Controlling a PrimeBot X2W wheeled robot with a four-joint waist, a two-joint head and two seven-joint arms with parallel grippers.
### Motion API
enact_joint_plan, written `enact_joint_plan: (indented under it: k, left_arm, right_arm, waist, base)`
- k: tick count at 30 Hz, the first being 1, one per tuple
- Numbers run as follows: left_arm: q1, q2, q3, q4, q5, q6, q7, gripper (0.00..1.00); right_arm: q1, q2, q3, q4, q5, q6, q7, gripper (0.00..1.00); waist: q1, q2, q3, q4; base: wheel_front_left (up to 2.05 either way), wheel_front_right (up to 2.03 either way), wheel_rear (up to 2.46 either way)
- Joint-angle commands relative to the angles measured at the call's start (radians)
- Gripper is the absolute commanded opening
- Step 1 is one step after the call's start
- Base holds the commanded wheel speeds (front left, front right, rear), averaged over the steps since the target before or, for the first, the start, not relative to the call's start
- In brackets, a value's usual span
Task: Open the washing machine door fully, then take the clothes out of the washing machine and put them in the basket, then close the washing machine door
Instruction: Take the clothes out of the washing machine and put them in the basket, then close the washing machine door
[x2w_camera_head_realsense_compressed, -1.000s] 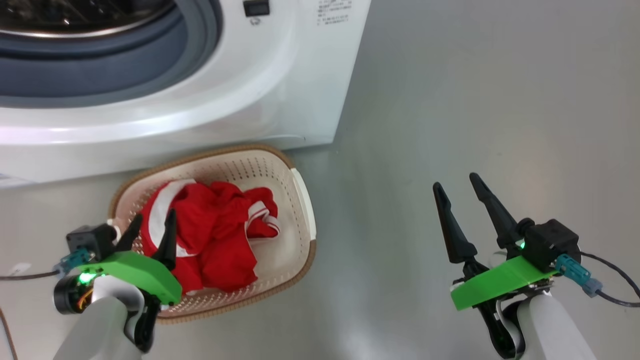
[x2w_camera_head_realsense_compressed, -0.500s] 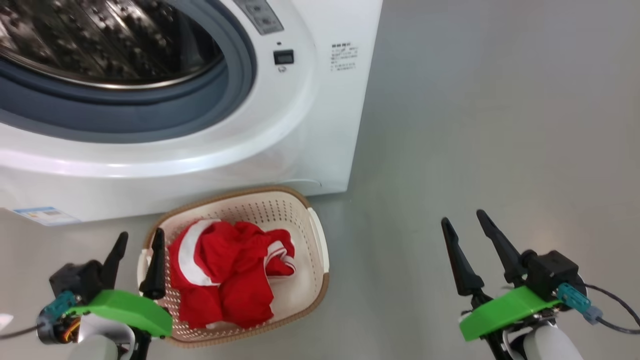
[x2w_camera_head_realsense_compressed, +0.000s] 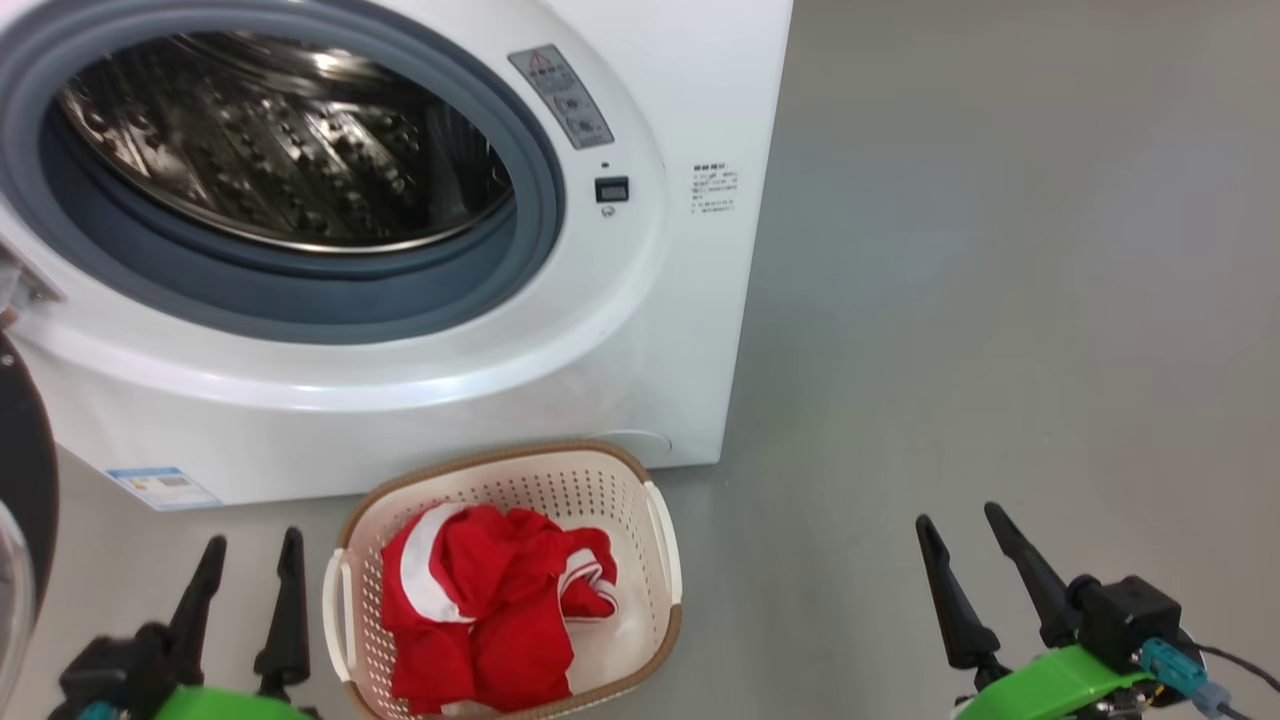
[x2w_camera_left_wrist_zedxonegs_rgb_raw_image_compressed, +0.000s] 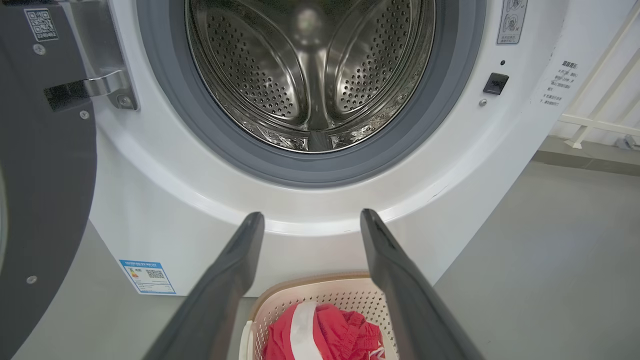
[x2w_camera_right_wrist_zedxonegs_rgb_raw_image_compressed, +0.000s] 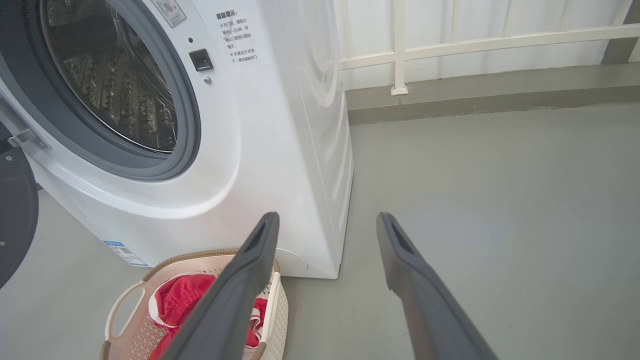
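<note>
The white washing machine (x2w_camera_head_realsense_compressed: 640, 330) stands open, and no clothes show in its steel drum (x2w_camera_left_wrist_zedxonegs_rgb_raw_image_compressed: 310, 70). Its door (x2w_camera_head_realsense_compressed: 25, 470) is swung out at the far left, dark rim toward me. The cream basket (x2w_camera_head_realsense_compressed: 560, 490) sits on the floor against the machine's front. The red clothes (x2w_camera_head_realsense_compressed: 480, 600) with white stripes lie inside it. My left gripper (x2w_camera_head_realsense_compressed: 253, 545) is open just left of the basket, holding nothing. My right gripper (x2w_camera_head_realsense_compressed: 957, 518) is open over bare floor to the basket's right. In the wrist views both grippers, left (x2w_camera_left_wrist_zedxonegs_rgb_raw_image_compressed: 311, 217) and right (x2w_camera_right_wrist_zedxonegs_rgb_raw_image_compressed: 327, 217), hold nothing.
Grey floor (x2w_camera_head_realsense_compressed: 1000, 300) stretches to the right of the machine. A white railing (x2w_camera_right_wrist_zedxonegs_rgb_raw_image_compressed: 400, 50) and a raised grey kerb (x2w_camera_right_wrist_zedxonegs_rgb_raw_image_compressed: 475, 95) run behind it. The door's metal hinge (x2w_camera_left_wrist_zedxonegs_rgb_raw_image_compressed: 107, 85) sticks out at the opening's left.
The head camera has tilted up, bringing the drum and door edge into the picture. My left gripper has come off the basket's left edge and now sits beside it, still open.
</note>
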Motion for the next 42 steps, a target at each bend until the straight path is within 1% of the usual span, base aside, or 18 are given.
enact_joint_plan:
  k: [1,13,19,30,42]
  left_arm:
    - [0.021,0.017,0.048,-0.049,0.012,-0.003,-0.008,1.00]
    - [0.206,-0.002,0.110,-0.189,0.023,-0.003,-0.008,1.00]
    - [0.262,-0.018,0.136,-0.218,0.034,-0.003,-0.008,1.00]
    - [0.281,-0.038,0.145,-0.240,0.042,-0.003,-0.008,1.00]
    - [0.278,-0.043,0.139,-0.242,0.057,-0.003,-0.008,1.00]
  right_arm:
    - [0.015,-0.010,0.023,-0.022,0.004,0.002,-0.005,1.00]
    - [0.097,-0.036,0.019,-0.027,0.024,0.002,-0.005,1.00]
    - [0.121,-0.045,0.017,-0.033,0.031,0.002,-0.005,1.00]
    - [0.134,-0.047,0.007,-0.040,0.032,0.002,-0.005,1.00]
    - [0.132,-0.042,0.002,-0.045,0.027,0.002,-0.005,1.00]
  waist:
    - [0.0000,0.0000,-0.040,0.009]
    - [0.0000,0.0000,-0.126,0.008]
    - [0.0000,0.0000,-0.143,0.004]
    - [0.0000,0.0000,-0.150,-0.001]
    - [0.0000,0.0000,-0.145,-0.005]
  base:
    - [0.00,0.00,0.00]
    - [0.00,0.00,0.00]
    - [0.00,0.00,0.00]
    - [0.00,0.00,0.00]
    - [-0.03,0.03,0.00]
